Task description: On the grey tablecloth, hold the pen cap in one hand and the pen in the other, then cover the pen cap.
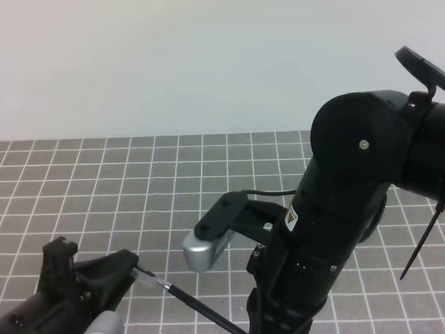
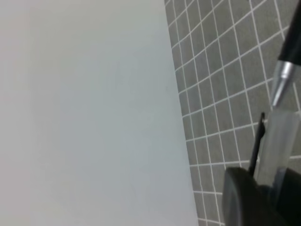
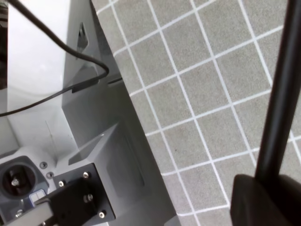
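The left gripper [image 1: 132, 268] is gripping the cap [image 2: 275, 141], the right gripper [image 3: 263, 195] gripping the pen [image 1: 198, 305], tip lining up to enter.

Black pen [image 1: 198, 305] slanted above grey tablecloth [image 1: 139, 181], silvery tip meeting translucent pen cap [image 2: 275, 141]

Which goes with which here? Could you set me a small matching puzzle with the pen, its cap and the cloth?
Things:
1. pen cap
2. pen
3. grey tablecloth

Descriptions:
A. ruled all over with white squares
B. black with a silvery tip, gripped in the right jaws
C. see-through with a dark clip, gripped in the left jaws

Pairs: 1-C, 2-B, 3-A.
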Robot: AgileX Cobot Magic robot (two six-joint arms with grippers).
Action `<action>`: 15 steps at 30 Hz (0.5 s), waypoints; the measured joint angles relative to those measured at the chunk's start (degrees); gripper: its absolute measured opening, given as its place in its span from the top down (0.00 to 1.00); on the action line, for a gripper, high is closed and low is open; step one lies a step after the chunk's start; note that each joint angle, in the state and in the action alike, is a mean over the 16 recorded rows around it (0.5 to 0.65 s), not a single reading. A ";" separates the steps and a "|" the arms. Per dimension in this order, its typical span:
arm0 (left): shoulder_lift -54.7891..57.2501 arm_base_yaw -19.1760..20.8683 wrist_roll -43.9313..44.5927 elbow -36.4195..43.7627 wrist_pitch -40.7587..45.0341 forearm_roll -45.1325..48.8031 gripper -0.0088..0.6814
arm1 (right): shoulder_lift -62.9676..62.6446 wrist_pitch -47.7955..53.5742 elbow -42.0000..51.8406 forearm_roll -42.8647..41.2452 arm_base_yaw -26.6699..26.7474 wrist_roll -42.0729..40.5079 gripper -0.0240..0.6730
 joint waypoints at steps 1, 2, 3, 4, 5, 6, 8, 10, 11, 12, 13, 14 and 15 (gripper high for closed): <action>0.00 0.00 0.09 0.01 -0.08 -0.16 0.87 | -0.03 0.37 -0.02 0.17 0.01 -0.07 0.89; 0.00 0.00 0.21 0.02 -0.17 -0.30 0.87 | -0.07 0.75 -0.04 0.35 0.02 -0.14 0.89; 0.00 0.00 0.37 0.02 -0.27 -0.40 0.87 | -0.07 0.75 -0.04 0.48 0.03 -0.20 0.89; 0.00 0.00 0.54 0.03 -0.40 -0.45 0.87 | -0.07 0.75 -0.04 0.61 0.04 -0.26 0.89; 0.00 0.00 0.72 0.04 -0.55 -0.45 0.87 | -0.07 1.12 -0.06 0.74 0.05 -0.33 0.90; 0.00 0.00 0.90 0.05 -0.70 -0.39 0.87 | -0.07 1.12 -0.06 0.85 0.05 -0.39 0.90; 0.00 0.00 1.20 0.06 -1.02 -0.07 0.87 | -0.07 1.12 -0.06 1.07 0.07 -0.53 0.90; 0.00 0.00 1.45 0.07 -1.30 0.49 0.87 | -0.07 1.12 -0.06 1.27 0.08 -0.70 0.90; 0.00 0.00 1.57 0.07 -1.42 0.87 0.87 | -0.07 1.12 -0.06 1.36 0.09 -0.79 0.90; 0.00 0.00 1.68 0.07 -1.54 1.28 0.87 | -0.07 1.12 -0.06 1.43 0.10 -0.89 0.90; 0.00 0.00 1.76 0.07 -1.64 1.70 0.87 | -0.07 1.12 -0.06 1.46 0.11 -0.99 0.90; 0.00 0.00 1.82 0.07 -1.75 2.12 0.87 | -0.07 1.12 -0.06 1.45 0.11 -1.09 0.90; 0.00 0.00 1.87 0.07 -1.83 2.54 0.87 | -0.03 0.75 -0.04 1.34 0.12 -1.13 0.89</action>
